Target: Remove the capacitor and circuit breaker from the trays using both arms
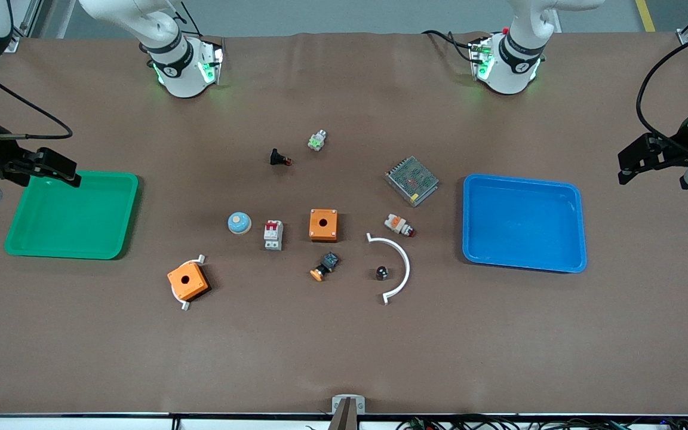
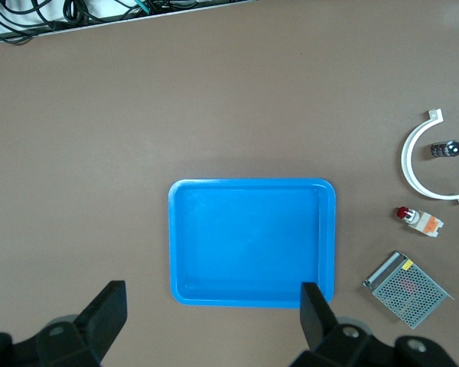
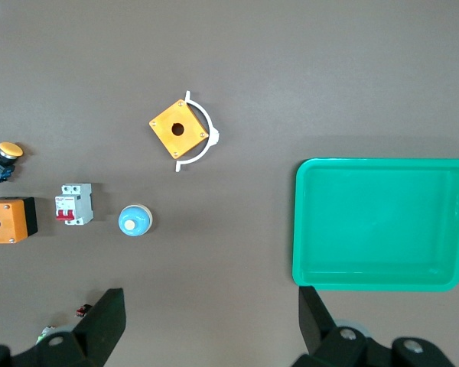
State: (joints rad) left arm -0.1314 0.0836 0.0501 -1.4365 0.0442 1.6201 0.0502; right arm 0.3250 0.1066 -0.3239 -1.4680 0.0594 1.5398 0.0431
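Observation:
The capacitor (image 1: pixel 382 272), a tiny black cylinder, lies on the table inside a white arc; it also shows in the left wrist view (image 2: pixel 446 149). The breaker (image 1: pixel 273 234), a white-grey block with red levers, lies near the table's middle and shows in the right wrist view (image 3: pixel 73 204). My left gripper (image 1: pixel 626 164) is open and empty, up in the air at the left arm's end of the table, next to the blue tray (image 1: pixel 523 222); it also shows in its own wrist view (image 2: pixel 214 313). My right gripper (image 1: pixel 63 170) is open and empty over the green tray's (image 1: pixel 75 221) edge, also seen in the right wrist view (image 3: pixel 210 317).
Two orange boxes (image 1: pixel 323 224) (image 1: pixel 188 280), a white arc (image 1: pixel 401 269), a metal mesh unit (image 1: pixel 411 180), a blue round button (image 1: pixel 239 223), an orange-capped switch (image 1: pixel 325 266), a white-and-orange part (image 1: pixel 399 225), a black push-button (image 1: pixel 278 158) and a green-white part (image 1: pixel 317 140) lie around the middle.

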